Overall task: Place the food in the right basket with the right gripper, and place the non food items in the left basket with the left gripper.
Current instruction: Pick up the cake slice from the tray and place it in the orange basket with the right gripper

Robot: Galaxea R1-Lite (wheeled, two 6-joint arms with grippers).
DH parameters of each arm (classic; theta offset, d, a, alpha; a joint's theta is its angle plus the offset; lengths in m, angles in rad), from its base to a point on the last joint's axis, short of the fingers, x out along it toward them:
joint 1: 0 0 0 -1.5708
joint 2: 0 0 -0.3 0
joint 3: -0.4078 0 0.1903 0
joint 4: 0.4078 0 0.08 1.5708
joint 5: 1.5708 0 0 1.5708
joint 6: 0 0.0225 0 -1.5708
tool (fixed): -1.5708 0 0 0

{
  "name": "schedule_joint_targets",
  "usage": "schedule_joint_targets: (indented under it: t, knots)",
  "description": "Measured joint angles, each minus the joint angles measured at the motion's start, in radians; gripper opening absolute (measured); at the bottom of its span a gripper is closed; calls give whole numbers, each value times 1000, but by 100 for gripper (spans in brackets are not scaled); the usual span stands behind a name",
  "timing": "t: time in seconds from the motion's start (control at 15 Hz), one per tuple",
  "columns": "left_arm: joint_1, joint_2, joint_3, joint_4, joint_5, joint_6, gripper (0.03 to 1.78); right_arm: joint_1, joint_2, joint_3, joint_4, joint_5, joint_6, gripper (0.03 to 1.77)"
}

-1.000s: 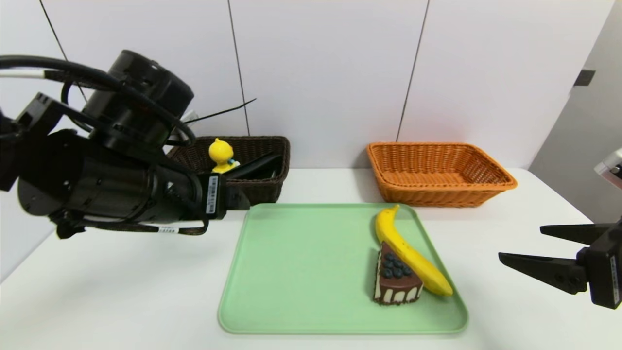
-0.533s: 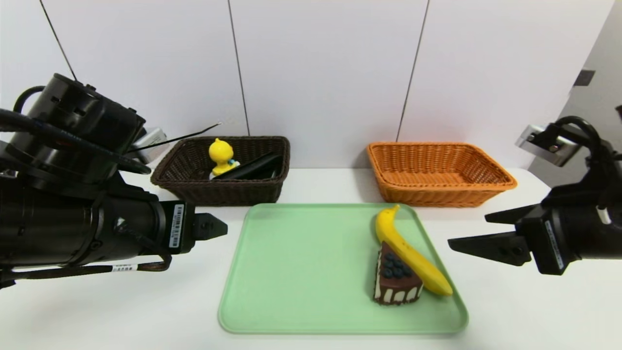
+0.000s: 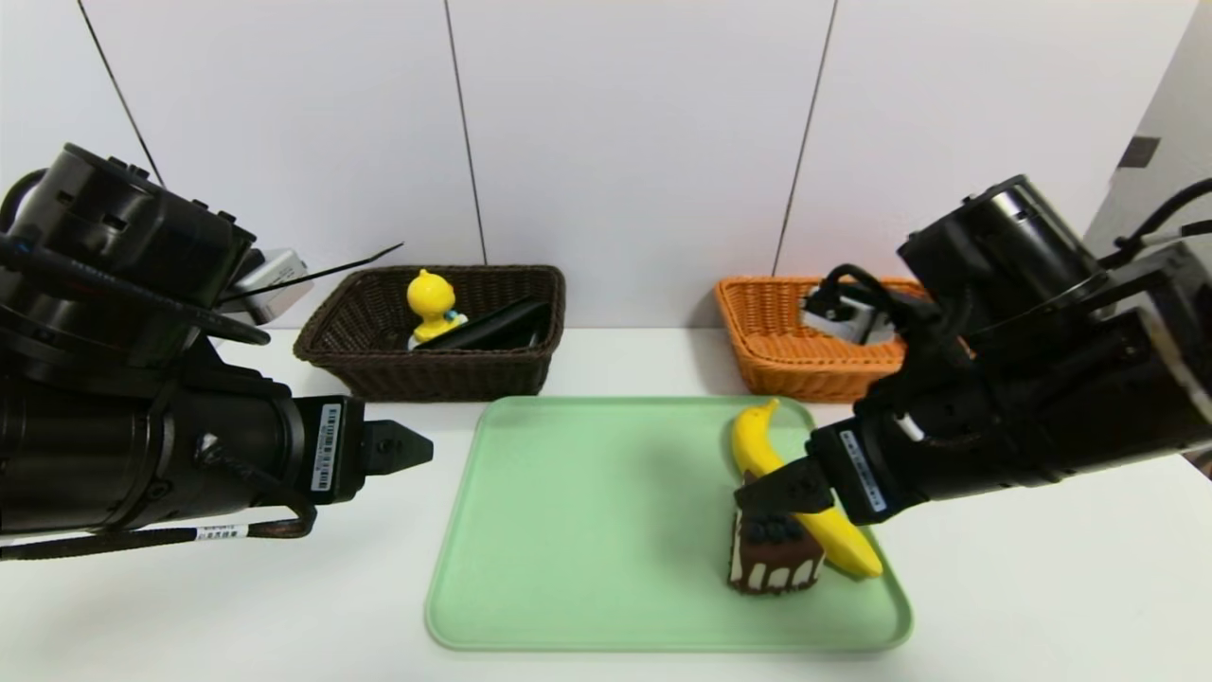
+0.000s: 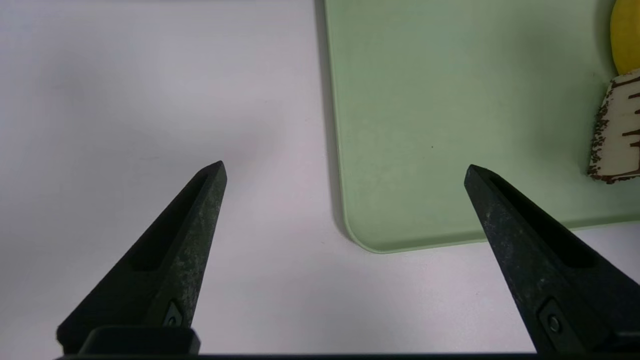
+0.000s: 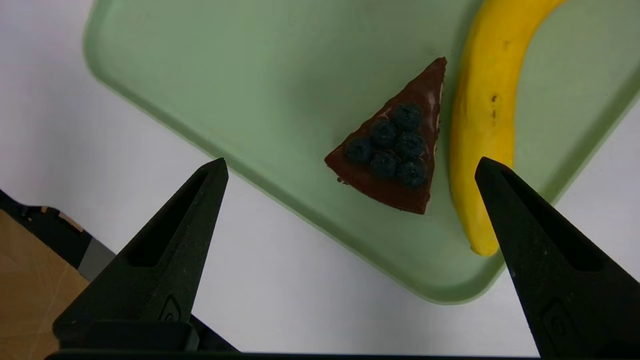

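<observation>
**Right end effector above the cake and banana, spread wide and empty**

Your right end effector (image 3: 772, 493) hangs over the right side of the green tray (image 3: 587, 530), angled down and toward the tray's middle. Its two pointed fingers (image 5: 170, 250) stand as wide apart as they go and hold nothing. In the right wrist view the cake wedge (image 5: 392, 150) sits between the two tips, and the banana (image 5: 482, 130) lies partly behind the far finger.

The banana (image 3: 795, 493) runs its long axis diagonally across the tray: its stem end points toward the back, at the orange basket (image 3: 786, 332), and its blunt end points to the tray's front right corner, with a gentle curve along the way. The cake wedge (image 3: 772, 559) lies just beside the banana on its left; you cannot tell whether they touch. Its narrow tip points toward the back of the tray and its broad dripped face toward the front.

Your left end effector (image 4: 345, 170) is over the worktop (image 3: 237, 606) at the tray's left edge, its fingers fully spread and empty, one over the bare worktop and one over the tray corner.

The dark brown basket (image 3: 379, 369) stands at the back left and holds the yellow duck toy (image 3: 431, 303), upright, with a flat black item (image 3: 492, 327) leaning beside it. The orange basket stands at the back right, partly hidden by the right arm.
</observation>
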Motion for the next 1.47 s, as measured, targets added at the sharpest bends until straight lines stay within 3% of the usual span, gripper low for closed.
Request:
schedule_joint_targets:
  t: [0.27, 1.47]
  knots:
    - [0, -1, 3, -1, -1, 0, 169, 32, 77, -5, 0, -41, 7, 171]
    - [0, 1, 21, -13, -1, -5, 169, 48, 195, 8, -3, -64, -20, 170]
